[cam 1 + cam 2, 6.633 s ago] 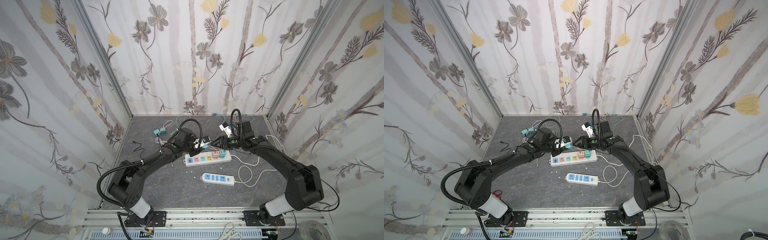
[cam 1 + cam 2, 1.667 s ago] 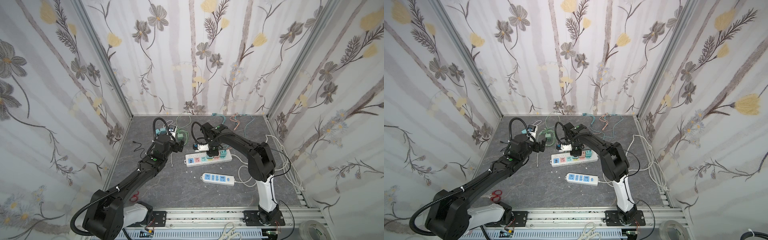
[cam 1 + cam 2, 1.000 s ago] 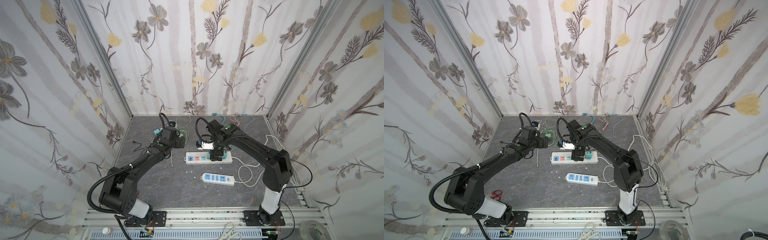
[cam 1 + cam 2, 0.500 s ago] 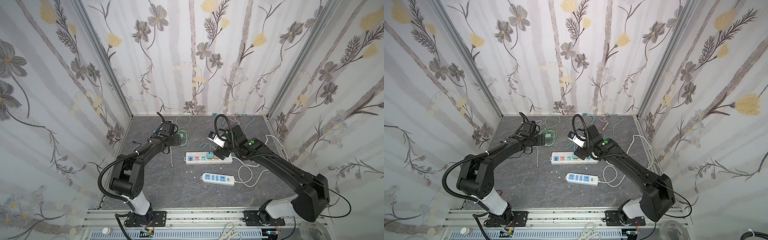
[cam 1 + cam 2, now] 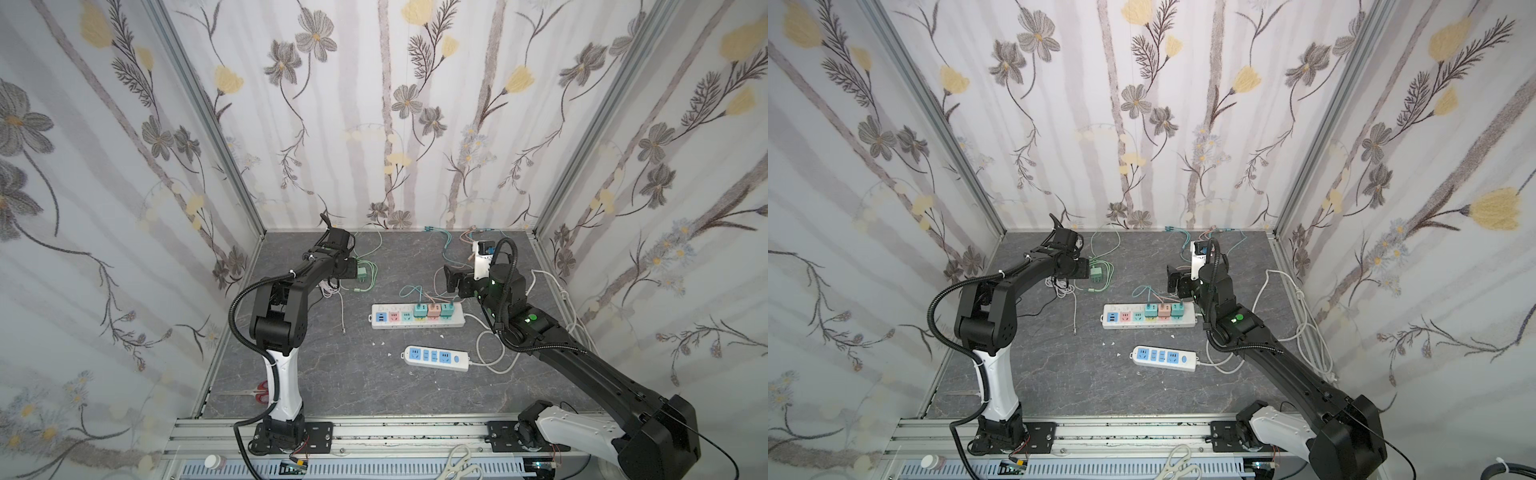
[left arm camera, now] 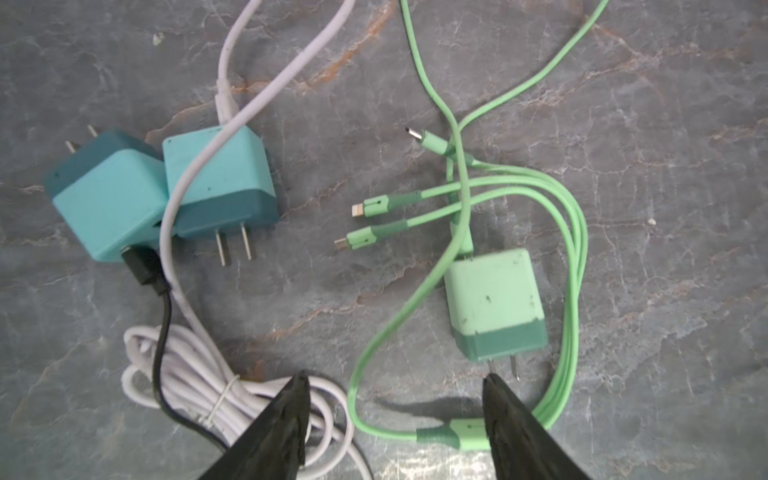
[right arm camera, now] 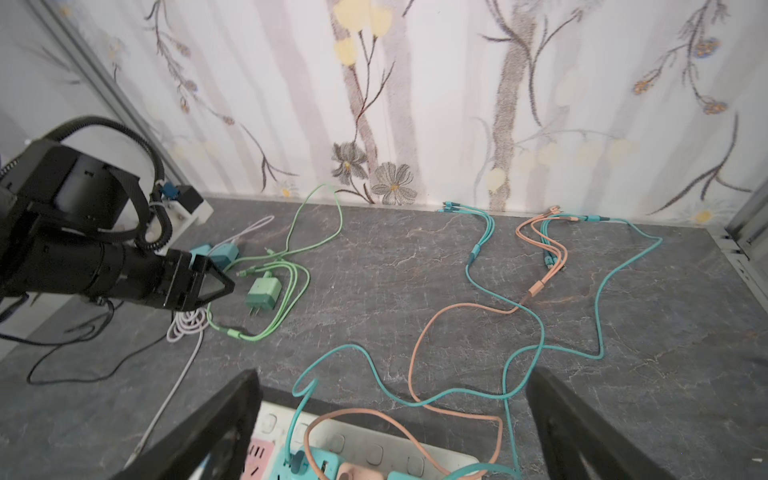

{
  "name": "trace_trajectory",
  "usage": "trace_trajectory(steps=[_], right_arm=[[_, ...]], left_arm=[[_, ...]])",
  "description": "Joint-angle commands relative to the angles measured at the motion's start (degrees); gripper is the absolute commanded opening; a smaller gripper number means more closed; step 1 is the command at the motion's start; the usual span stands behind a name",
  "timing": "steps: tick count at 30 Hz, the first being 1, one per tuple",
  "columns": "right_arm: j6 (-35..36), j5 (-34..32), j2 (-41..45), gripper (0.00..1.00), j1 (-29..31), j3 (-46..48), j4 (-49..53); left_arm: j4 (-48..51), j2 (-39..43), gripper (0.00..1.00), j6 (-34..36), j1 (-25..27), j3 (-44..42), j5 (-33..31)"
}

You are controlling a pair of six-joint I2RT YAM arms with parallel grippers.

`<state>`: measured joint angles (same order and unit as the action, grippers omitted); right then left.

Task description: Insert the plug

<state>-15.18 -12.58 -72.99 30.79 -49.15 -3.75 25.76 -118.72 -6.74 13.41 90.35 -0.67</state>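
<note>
Left tool has narrowed a little, jaws still apart and empty, tips just short of green plug lying flat on desk, left of frame centre; right tool wide, empty, above strip.

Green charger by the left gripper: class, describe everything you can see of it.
The green charger is a small boxy plastic block, pale green with a darker band at the end bearing two metal prongs, its face dirt-specked. It lies flat on the grey table, unplugged. A green cable leaves its other end and loops around it. The prongs point toward the open left gripper, which holds nothing.
</note>
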Motion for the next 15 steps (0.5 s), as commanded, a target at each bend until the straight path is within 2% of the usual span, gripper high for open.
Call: trace_trajectory(steps=[1, 5, 8, 11, 15], right_arm=[[-5.9, -0.1, 1.3, 0.99, -1.0, 0.8, -0.5], [-4.0, 1.4, 2.6, 0.99, -1.1, 0.9, 2.9], [-3.0, 1.5, 3.3, 0.99, -1.2, 0.7, 5.1], [-2.1, 1.6, 4.1, 0.99, -1.1, 0.7, 6.5], [-3.3, 1.5, 4.8, 0.99, -1.2, 1.6, 5.7]], left_arm=[[2.9, -3.0, 0.64, 2.7, -0.1, 4.6, -1.4], [4.1, -7.4, 0.63, 3.9, -0.3, 9.8, -1.7], [7.8, -11.2, 0.55, 4.4, -0.5, 15.4, -1.9], [9.0, -11.5, 0.35, 4.2, -0.4, 17.2, 0.1], [7.4, -5.2, 0.09, 2.5, 0.1, 12.3, 0.3]])
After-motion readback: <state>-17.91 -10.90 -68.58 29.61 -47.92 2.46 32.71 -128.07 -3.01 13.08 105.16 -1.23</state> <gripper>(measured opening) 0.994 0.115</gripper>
